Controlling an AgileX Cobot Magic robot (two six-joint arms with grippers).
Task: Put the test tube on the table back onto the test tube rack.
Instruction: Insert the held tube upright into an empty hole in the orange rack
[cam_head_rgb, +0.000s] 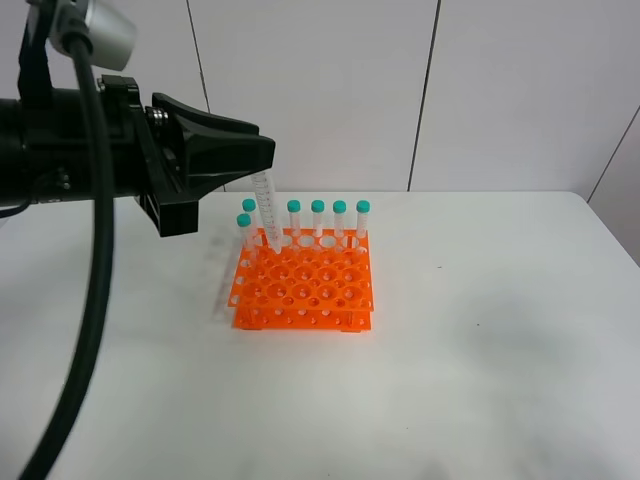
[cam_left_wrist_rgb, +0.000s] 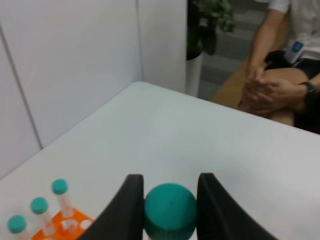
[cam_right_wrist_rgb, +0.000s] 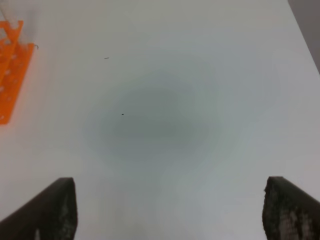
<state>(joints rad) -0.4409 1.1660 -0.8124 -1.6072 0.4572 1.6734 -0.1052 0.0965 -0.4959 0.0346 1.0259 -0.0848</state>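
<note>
My left gripper (cam_head_rgb: 255, 160) is shut on the teal cap of the test tube (cam_head_rgb: 266, 212). The tube hangs slightly tilted, its conical tip just over a hole in the back left part of the orange test tube rack (cam_head_rgb: 305, 288). In the left wrist view the cap (cam_left_wrist_rgb: 170, 211) sits clamped between the two black fingers (cam_left_wrist_rgb: 131, 206). Several other teal-capped tubes (cam_head_rgb: 340, 215) stand along the rack's back row. My right gripper (cam_right_wrist_rgb: 172, 215) is open and holds nothing, hovering over the bare white table (cam_right_wrist_rgb: 165, 100), with the rack's edge (cam_right_wrist_rgb: 10, 75) off to one side.
The rack stands near the middle of the table (cam_head_rgb: 500, 350), with white wall panels behind it. The bulky black left arm (cam_head_rgb: 80, 150) and its cable fill the upper left of the exterior high view. A seated person (cam_left_wrist_rgb: 280, 90) is beyond the table's far corner.
</note>
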